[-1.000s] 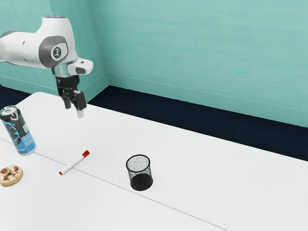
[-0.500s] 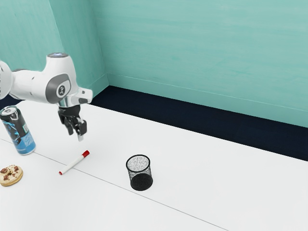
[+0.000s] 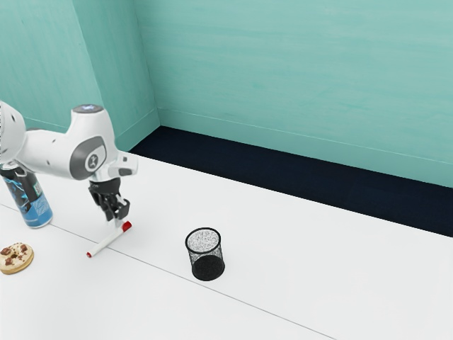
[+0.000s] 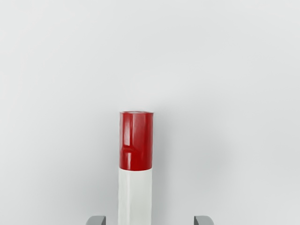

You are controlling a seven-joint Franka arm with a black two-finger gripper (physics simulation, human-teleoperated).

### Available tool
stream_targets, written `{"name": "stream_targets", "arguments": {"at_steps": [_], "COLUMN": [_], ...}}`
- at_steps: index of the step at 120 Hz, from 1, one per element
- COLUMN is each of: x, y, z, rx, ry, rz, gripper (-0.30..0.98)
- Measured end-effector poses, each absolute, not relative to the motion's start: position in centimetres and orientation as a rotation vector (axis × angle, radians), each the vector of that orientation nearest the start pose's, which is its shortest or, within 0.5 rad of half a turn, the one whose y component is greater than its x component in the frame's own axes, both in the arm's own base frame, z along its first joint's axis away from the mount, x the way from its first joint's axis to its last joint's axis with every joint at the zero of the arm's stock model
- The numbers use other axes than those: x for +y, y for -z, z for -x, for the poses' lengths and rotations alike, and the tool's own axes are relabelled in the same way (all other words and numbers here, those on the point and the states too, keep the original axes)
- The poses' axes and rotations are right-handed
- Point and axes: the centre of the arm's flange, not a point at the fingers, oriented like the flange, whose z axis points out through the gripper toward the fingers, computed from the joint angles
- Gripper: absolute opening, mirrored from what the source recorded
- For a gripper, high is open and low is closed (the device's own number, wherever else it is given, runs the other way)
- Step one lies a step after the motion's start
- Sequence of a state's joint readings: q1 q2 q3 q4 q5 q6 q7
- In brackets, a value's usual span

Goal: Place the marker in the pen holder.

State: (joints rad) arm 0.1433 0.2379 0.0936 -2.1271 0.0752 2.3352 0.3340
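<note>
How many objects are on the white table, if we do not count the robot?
4: the can near the exterior view's left edge; the donut nearer the camera; the marker under the hand; the pen holder, near that view's middle. Others may hide behind the arm.

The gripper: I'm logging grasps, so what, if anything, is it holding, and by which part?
Nothing is held: the fingers stand open, either side of the marker, with a gap on both sides.

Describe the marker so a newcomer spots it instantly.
On the white table in the exterior view, look between the drinks can and mesh pen holder. The marker lies flat there; its slim white body with red ends sets it apart from both.
</note>
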Motion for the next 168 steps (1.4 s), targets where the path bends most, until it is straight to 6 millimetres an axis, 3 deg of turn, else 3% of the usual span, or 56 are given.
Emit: {"name": "stream_targets", "arguments": {"at_steps": [39,79,121,131,143,154,168], "x": [14.0,13.8,13.9,13.9,13.0,10.6,6.8], "y": [-26.7,-25.1,-25.3,-26.6,-31.4,-36.0,-40.0], "z": [-55.8,-55.7,-55.8,-55.9,-56.2,-56.3,-56.4], "rx": [0.242,0.257,0.253,0.248,0.260,0.308,0.380], "ry": [-0.114,-0.149,-0.141,-0.107,0.012,0.125,0.228], "rz": [3.069,3.074,3.069,3.063,3.046,3.028,3.019], "gripper": [0.18,0.17,-0.06,-0.08,-0.10,-0.10,-0.10]}}
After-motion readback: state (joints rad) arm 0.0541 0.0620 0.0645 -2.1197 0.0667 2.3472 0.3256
